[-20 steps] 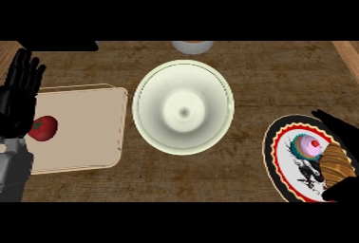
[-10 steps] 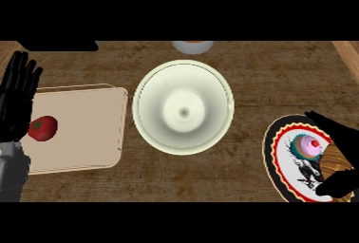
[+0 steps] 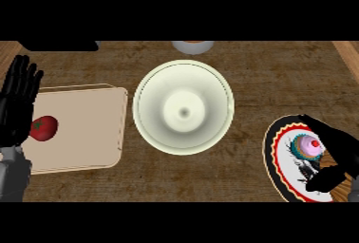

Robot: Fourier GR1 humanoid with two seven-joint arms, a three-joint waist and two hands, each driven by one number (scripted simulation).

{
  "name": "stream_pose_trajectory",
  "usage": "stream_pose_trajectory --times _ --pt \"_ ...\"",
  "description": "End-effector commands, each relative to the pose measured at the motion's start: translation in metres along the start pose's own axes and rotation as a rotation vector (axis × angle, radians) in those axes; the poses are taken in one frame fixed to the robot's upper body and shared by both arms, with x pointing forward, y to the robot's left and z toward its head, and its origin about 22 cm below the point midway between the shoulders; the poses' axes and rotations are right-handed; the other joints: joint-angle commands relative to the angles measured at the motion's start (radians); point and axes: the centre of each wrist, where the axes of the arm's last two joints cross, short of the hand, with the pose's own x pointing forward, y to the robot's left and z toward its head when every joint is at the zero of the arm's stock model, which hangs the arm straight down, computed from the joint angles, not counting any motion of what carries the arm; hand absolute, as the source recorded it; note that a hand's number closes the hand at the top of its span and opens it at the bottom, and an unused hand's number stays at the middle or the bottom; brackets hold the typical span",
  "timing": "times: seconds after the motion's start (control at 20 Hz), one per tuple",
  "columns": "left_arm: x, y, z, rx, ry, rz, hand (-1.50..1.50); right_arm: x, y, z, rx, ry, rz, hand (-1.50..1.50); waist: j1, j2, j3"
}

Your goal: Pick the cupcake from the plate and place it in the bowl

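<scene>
The cupcake [image 3: 308, 146] was sat on the plate [image 3: 279, 156] at the right edge of the counter, pink frosting with a red dot on top, so not yet lifted. The right hand [image 3: 338, 156] was parked right over that plate, on the cupcake's right side, with fingers curved above it and the thumb hooked in below. So the cupcake was bracketed in the gap, to the left of the palm. Whether it was actually being pinched couldn't be made out, since the black fingers blended into the plate pattern. No real long axis to worry about, it's a round thing, so any side approach could be used.

The bowl [image 3: 184, 107] was found to the left of the plate, mid-counter, near but apart from it. The carry would probably be a short sweep leftward, clearly a job for the right side.

The left hand [image 3: 18, 102] was held flat and straight-fingered at the far left, beside the board [image 3: 80, 126] with a tomato [image 3: 43, 128] on it, holding nothing.
</scene>
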Motion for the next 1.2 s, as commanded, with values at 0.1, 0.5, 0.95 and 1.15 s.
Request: stream_pose_trajectory --times 0.1,0.5,0.95,1.15 --pt "0.017 0.019 0.001 -0.005 0.004 -0.001 0.00 0.000 0.004 -0.011 0.016 0.034 0.023 -1.50 0.001 0.000 0.000" --pt "-0.005 -0.011 -0.013 -0.005 -0.001 -0.004 0.00 -0.032 0.013 -0.004 -0.120 -0.080 0.054 1.50 -0.006 0.000 0.000" --pt "0.010 0.002 -0.015 -0.013 0.011 0.018 0.00 -0.082 -0.039 -0.029 -0.116 -0.055 0.155 1.50 0.008 0.004 0.001" --pt "0.003 -0.004 -0.004 0.011 0.006 0.006 0.00 -0.149 -0.060 -0.008 -0.131 -0.070 0.234 1.50 0.005 0.003 0.001"
